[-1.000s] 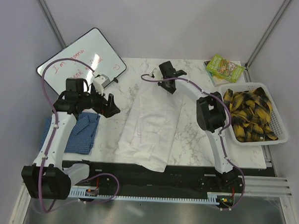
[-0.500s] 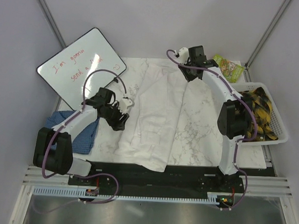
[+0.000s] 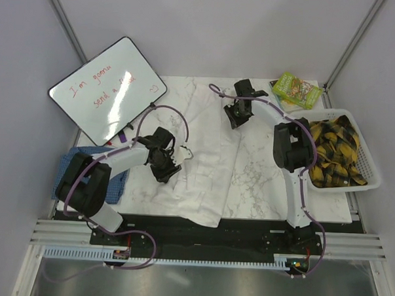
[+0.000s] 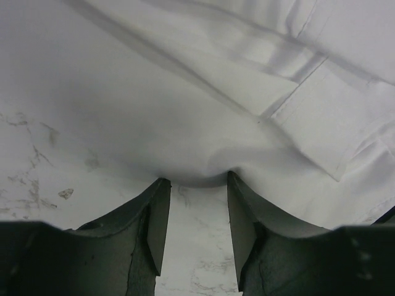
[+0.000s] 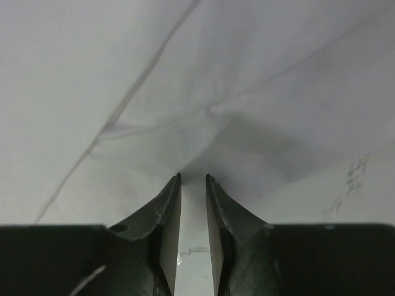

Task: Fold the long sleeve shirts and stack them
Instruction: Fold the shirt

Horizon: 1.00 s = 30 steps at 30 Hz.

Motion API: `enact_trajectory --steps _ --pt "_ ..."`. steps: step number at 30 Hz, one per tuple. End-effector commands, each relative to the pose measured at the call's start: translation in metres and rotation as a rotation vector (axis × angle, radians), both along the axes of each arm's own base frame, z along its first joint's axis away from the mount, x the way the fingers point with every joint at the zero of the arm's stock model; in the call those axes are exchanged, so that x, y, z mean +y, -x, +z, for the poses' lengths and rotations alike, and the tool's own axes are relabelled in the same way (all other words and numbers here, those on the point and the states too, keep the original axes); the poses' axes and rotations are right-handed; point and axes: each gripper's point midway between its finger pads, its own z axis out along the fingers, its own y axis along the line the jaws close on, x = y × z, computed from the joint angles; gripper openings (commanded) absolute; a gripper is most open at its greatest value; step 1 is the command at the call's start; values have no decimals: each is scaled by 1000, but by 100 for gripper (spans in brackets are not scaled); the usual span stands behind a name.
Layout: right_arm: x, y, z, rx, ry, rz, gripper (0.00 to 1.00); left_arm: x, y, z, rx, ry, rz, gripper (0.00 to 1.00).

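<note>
A large white long sleeve shirt lies spread across the middle of the marble table. My left gripper sits low at its left edge. In the left wrist view the jaws stand apart with bare marble between them, and the white cloth's hem arches across their tips. My right gripper rests on the shirt's upper right part. Seen from the right wrist, its jaws are narrow, and creases in the white cloth run to the tips. The blue shirt lies at the left, partly under my left arm.
A whiteboard with red writing leans at the back left. A green book lies at the back right. A white basket on the right holds yellow and black plaid cloth.
My left arm swung right from beside the blue shirt to the white shirt's left edge, its jaws narrowing. My right gripper went far back, spreading the shirt wider, then came nearer again.
</note>
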Motion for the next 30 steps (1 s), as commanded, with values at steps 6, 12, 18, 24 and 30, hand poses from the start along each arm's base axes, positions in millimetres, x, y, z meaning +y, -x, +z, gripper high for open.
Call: enact_trajectory --steps 6,12,18,24,30 --pt "-15 -62 -9 -139 105 -38 29 -75 13 8 167 122 42 46" --pt "-12 -81 7 -202 104 -37 28 -113 42 39 298 255 21 48" --pt "-12 -46 83 -244 30 31 32 -83 52 73 199 307 31 57" --pt "-11 47 154 -198 -107 157 36 -69 66 98 -26 396 -129 58" --pt "-37 173 108 -63 -80 465 32 -61 63 87 -194 354 -393 53"
